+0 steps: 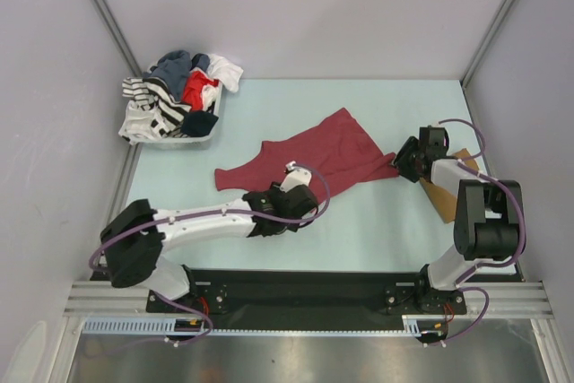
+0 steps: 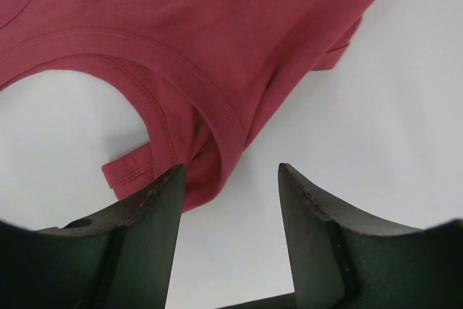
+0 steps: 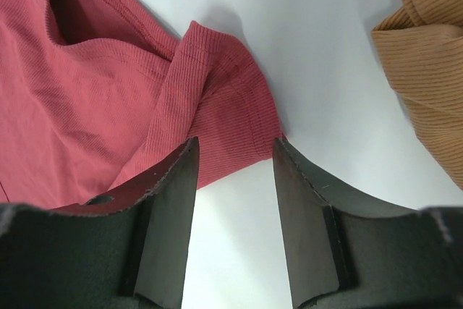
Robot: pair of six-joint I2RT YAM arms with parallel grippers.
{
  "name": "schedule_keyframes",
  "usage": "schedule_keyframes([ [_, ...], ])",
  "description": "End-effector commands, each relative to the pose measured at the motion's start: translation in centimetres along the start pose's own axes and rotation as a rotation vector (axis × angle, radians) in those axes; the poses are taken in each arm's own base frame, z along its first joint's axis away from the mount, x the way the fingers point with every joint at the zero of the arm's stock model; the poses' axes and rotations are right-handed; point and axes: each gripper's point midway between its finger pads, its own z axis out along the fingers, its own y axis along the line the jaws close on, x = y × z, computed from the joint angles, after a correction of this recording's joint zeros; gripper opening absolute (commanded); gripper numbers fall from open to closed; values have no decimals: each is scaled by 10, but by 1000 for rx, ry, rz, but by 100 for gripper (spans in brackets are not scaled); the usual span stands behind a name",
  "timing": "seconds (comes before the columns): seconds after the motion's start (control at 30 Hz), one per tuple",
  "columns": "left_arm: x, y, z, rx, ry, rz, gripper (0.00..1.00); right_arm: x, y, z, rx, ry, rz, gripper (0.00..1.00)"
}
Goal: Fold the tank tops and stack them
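Left claw [image 2: 230,171], right claw [image 3: 235,142] apart at maroon top [image 1: 336,154] edges; tan top [image 3: 427,70] close-up only at right wrist.

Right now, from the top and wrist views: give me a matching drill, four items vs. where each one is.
Items:
1. maroon tank top
2. tan tank top
3. clothes basket
4. left gripper

Places:
A. far left corner
B. beside the right arm, partly hidden
C. open, at the maroon top's armhole edge
D. spread out, centre

Pairs: 1-D, 2-B, 3-A, 4-C
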Motion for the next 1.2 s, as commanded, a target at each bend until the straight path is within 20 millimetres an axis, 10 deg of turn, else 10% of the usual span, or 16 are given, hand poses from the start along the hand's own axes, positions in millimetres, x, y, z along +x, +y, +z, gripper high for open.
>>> schedule_keyframes([
  [0.0, -10, 7, 8, -93, 1, 41, 60, -4, 8, 2, -35, -18, -23, 51],
  [0.37, 15, 2, 47, -63, 144, -20, 43, -3, 12, 2, -49, -20, -30, 53],
  [0.57, 29, 8, 49, -13, 200, -88, 0, -3, 13, 2, -52, -21, -33, 53],
  [0.87, -12, 44, 20, 149, 82, -297, 0, -1, 17, 3, -62, -15, -50, 52],
  [1.17, -34, 67, 39, 191, 104, -377, 0, 0, 20, 6, -84, -4, -68, 56],
])
